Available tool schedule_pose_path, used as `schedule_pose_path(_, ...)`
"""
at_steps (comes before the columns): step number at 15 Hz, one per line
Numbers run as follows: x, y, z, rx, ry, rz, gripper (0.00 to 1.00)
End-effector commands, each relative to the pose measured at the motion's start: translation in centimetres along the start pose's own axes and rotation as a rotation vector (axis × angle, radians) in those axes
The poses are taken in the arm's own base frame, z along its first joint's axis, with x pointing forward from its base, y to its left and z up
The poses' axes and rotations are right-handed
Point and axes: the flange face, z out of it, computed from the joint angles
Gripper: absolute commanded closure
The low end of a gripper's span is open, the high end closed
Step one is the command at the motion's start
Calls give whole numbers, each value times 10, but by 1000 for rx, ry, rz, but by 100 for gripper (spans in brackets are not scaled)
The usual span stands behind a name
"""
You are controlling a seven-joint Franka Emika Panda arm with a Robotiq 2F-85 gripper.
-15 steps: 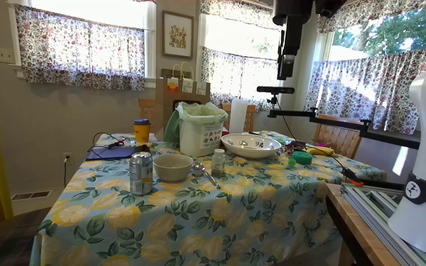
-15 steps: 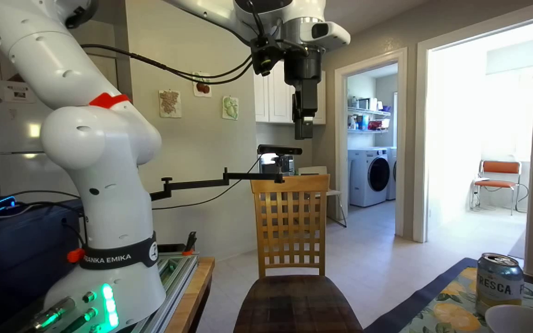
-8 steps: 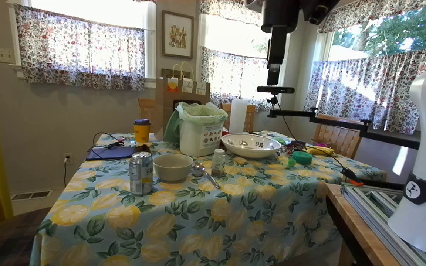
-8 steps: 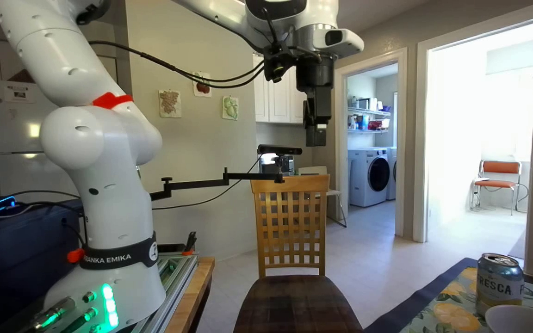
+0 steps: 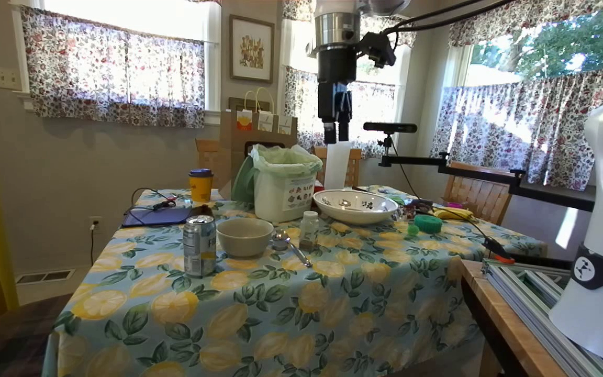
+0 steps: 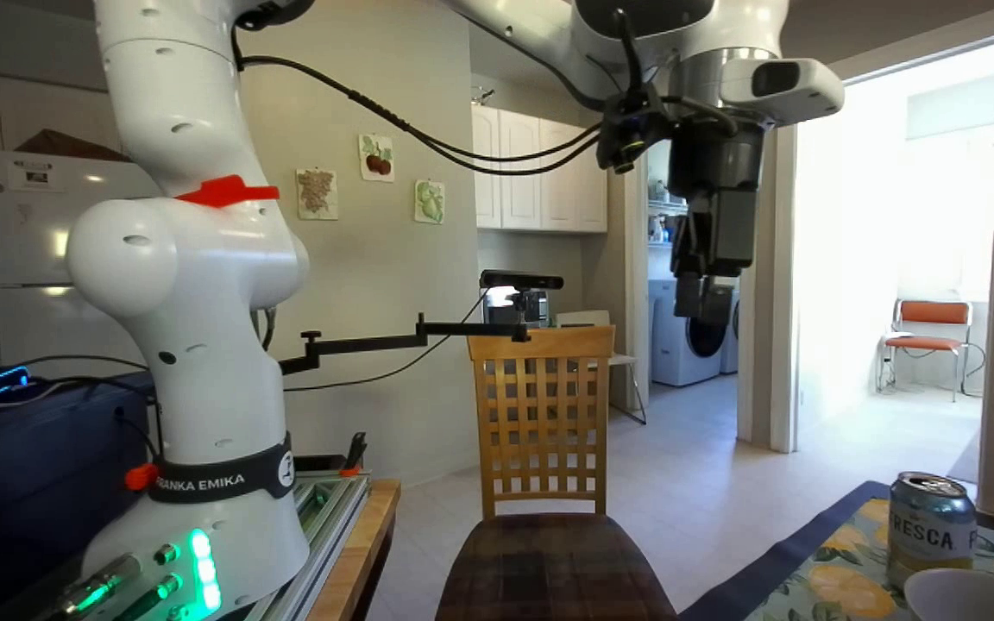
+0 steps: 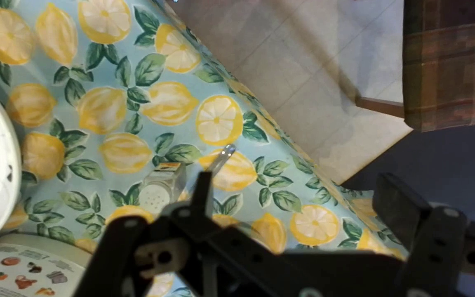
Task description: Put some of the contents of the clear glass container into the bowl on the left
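Black against a floral curtain (image 5: pixel 377 104), the end effector (image 5: pixel 336 132) hangs upper-centre in an exterior view, further left and lower than half a second ago; below, the clear glass container (image 5: pixel 309 231) stands unmoved on the table (image 5: pixel 280 314), right of the beige bowl (image 5: pixel 245 243). In an exterior view, the fingertips (image 6: pixel 688 297) sit right of centre, shifted rightward and down. In the wrist view, the fingers (image 7: pixel 202 189) are wide apart and empty; the container shows left of centre.
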Motion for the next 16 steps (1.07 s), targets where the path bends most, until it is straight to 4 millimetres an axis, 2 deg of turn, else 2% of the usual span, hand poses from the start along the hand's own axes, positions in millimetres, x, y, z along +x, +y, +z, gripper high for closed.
schedule_pose_path(1, 45, 29, 7, -2, -40, 54, 0)
schedule_pose_path(7, 80, 64, 32, -39, -77, 108, 0)
schedule_pose_path(9, 81, 72, 35, -62, -89, 157, 0)
schedule_pose_path(10, 72, 64, 36, -34, -76, 124, 0)
schedule_pose_path(16, 77, 70, 38, -44, -78, 146, 0)
